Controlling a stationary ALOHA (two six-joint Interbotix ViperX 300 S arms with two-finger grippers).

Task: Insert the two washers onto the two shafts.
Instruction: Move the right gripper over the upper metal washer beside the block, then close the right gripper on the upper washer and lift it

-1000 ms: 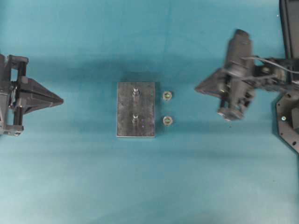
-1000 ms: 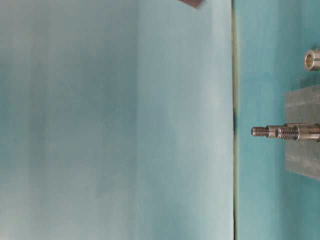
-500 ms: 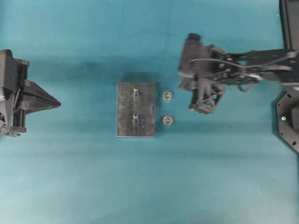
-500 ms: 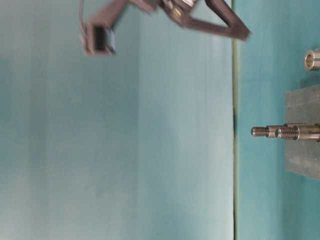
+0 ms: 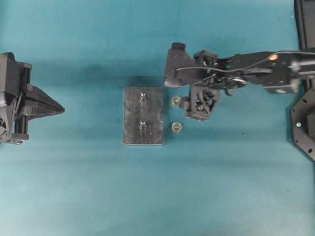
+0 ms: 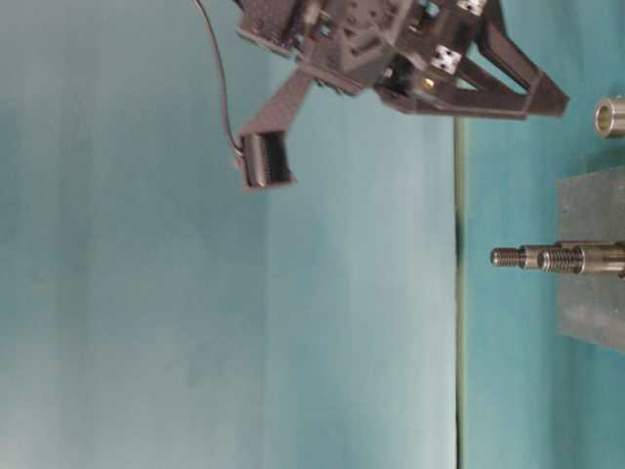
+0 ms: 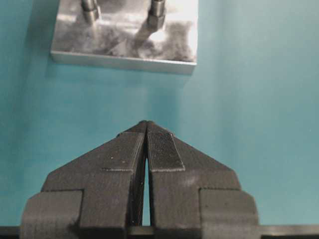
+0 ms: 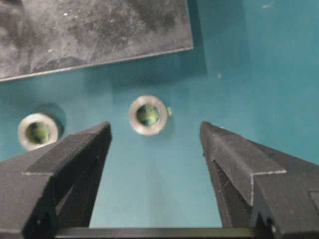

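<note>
Fingers (image 8: 75,164) of the right gripper (image 8: 154,149) are standing wide apart, nothing between them, pointing down toward the surface (image 5: 236,187). One washer (image 8: 148,115) is lying flat just ahead of the gap, roughly centred between the tips but not yet inside them; no contact showing. Second washer (image 8: 38,131) is lying just beside the left-hand finger in the wrist view. From overhead, the right gripper (image 5: 189,104) is hovering next to the upper washer (image 5: 175,101), with the lower washer (image 5: 176,127) a little apart.

Both washers are sitting on the surface just beside the metal block (image 5: 142,122). Two threaded shafts (image 6: 547,258) are standing upright on the block, both bare.

Left gripper (image 7: 145,124) is waiting well back from the block, its fingers (image 7: 162,149) pressed together, holding nothing.

Progress, as judged: only the approach is under way. Still left: lowering around a washer, closing on it, lifting, carrying it over a shaft, threading the hole down. No washer is on a shaft yet.
</note>
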